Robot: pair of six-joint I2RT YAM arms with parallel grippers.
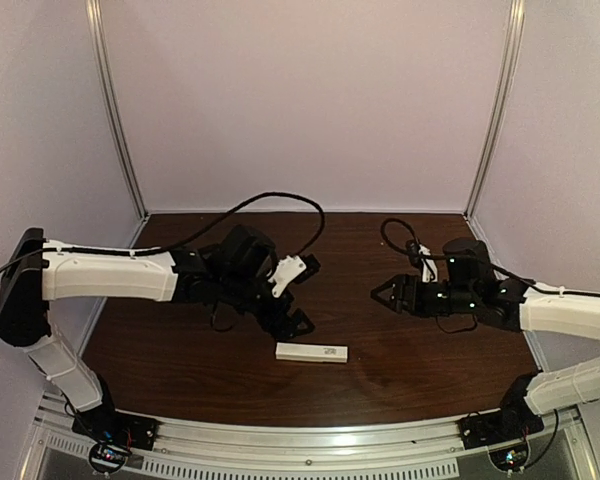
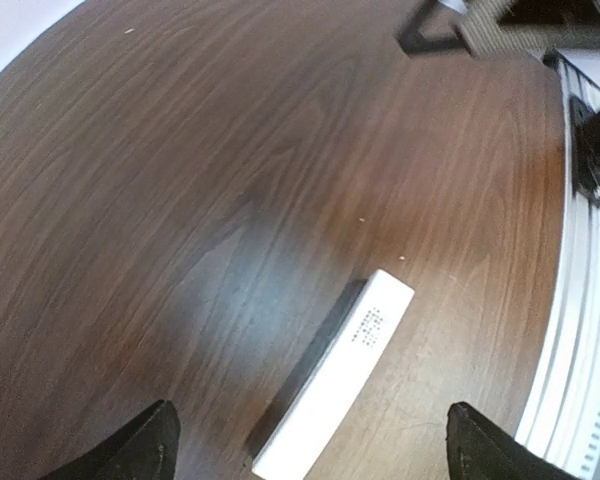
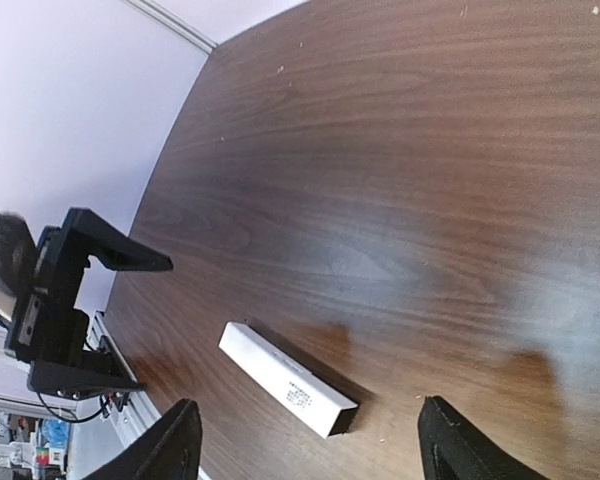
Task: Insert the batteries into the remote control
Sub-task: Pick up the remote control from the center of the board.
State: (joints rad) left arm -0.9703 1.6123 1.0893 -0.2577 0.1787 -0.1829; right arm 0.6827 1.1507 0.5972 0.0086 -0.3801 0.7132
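Slim white remote control (image 1: 311, 352), flat, label up

Open tabletop (image 1: 410, 355) around remote control (image 1: 311, 352), left claw (image 1: 302, 295) nearest

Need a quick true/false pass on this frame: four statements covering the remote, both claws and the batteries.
1. The long white rectangular plastic remote control lies flat on the dark wooden table. True.
2. The left claw grips the remote. False: it is open and holds nothing.
3. The right claw is open and empty. True.
4. Two batteries lie beside the remote. False: no batteries are in view.
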